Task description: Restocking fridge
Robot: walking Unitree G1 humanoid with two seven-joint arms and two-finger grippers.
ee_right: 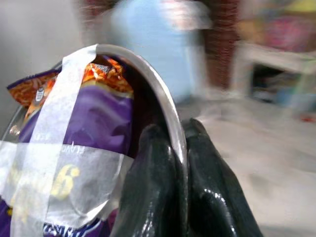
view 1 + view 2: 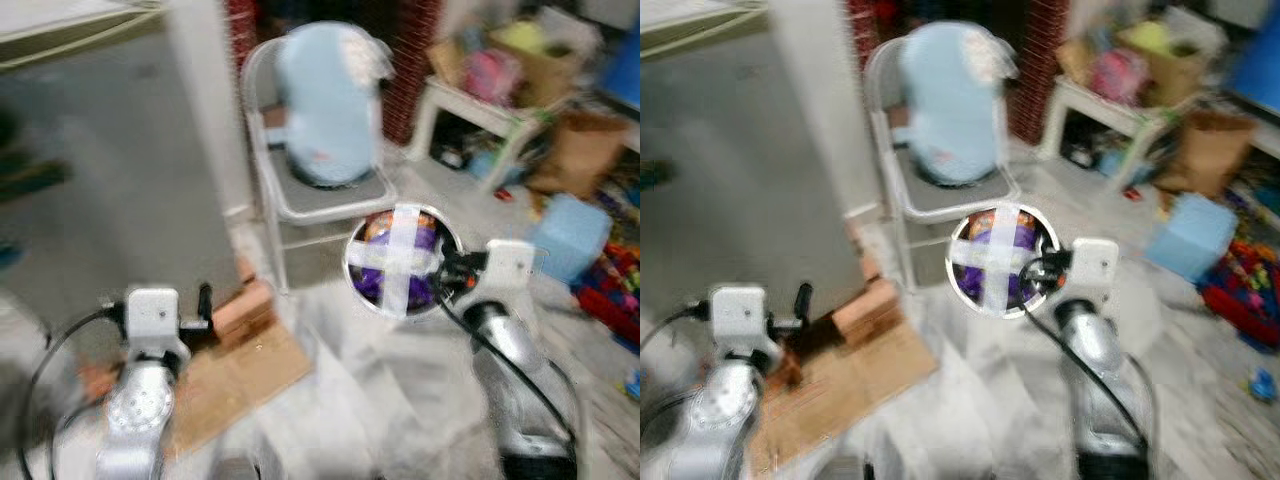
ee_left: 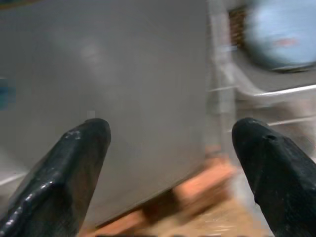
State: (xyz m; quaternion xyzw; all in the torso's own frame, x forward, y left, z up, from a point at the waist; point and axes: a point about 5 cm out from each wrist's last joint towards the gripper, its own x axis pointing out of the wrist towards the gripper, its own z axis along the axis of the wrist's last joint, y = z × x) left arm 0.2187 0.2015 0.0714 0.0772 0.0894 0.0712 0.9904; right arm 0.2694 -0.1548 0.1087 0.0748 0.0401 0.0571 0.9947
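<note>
Right wrist view: pincer [image 1: 180,148] pinching bowl [image 1: 148,74] rim.

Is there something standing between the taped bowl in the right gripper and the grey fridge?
Nothing visible does. The right gripper pinches the bowl by its rim; the fridge stands ahead-left, its door shut. The left gripper is open, near it.

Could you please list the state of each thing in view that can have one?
Left tool: open, empty, facing the fridge.
Right tool: shut on the bowl's rim.
Bowl: held up, taped across with a white cross, holding purple snack packets.
Fridge: door closed.
Folding chair: unfolded, blue bundle on its seat.
</note>
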